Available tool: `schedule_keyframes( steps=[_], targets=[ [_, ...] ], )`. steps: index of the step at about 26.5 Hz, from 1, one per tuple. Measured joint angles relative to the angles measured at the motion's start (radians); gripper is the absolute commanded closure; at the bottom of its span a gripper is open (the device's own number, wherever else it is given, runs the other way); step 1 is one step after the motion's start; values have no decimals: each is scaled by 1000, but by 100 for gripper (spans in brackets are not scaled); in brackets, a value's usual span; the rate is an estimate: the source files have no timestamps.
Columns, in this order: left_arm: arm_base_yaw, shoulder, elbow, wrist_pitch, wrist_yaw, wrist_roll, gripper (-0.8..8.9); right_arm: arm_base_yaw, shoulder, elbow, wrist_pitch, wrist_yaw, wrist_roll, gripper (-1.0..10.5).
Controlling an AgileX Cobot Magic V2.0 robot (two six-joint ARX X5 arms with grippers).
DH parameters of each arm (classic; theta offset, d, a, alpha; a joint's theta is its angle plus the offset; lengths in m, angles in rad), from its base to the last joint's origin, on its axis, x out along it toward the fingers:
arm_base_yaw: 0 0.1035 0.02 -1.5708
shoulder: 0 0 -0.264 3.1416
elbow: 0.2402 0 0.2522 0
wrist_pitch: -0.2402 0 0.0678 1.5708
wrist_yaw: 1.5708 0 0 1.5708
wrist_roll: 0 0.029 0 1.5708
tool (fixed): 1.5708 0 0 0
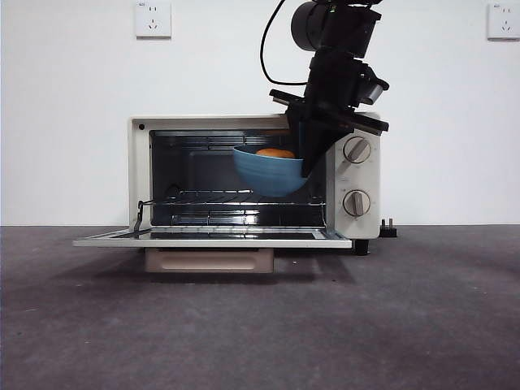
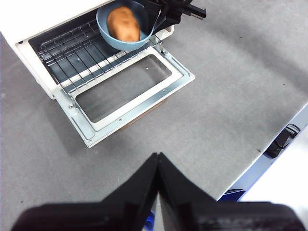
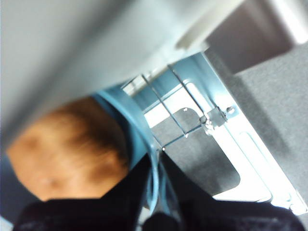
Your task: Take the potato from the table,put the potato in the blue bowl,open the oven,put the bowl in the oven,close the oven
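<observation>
The right gripper (image 1: 307, 166) has its jaws clamped on the rim of the blue bowl (image 1: 270, 174), holding it just in front of the open oven (image 1: 146, 175). The potato (image 1: 275, 153) sits in the bowl. The left gripper (image 2: 158, 166), jaws together, hangs above the counter (image 1: 260, 325).

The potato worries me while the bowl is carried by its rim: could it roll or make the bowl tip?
Probably stays put: the potato sits deep in the blue bowl. Its off-centre weight may tilt the bowl, since the right gripper pinches one rim.
</observation>
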Motion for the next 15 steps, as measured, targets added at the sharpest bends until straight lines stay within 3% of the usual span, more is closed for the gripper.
schedule_keyframes(
  steps=[8,11,15],
  targets=[
    [0,8,0,0,0,7,819,0,0,0,32,3,3,934],
    [0,8,0,0,0,7,819,0,0,0,32,3,3,821],
    [0,8,0,0,0,7,819,0,0,0,33,3,3,821]
  ],
)
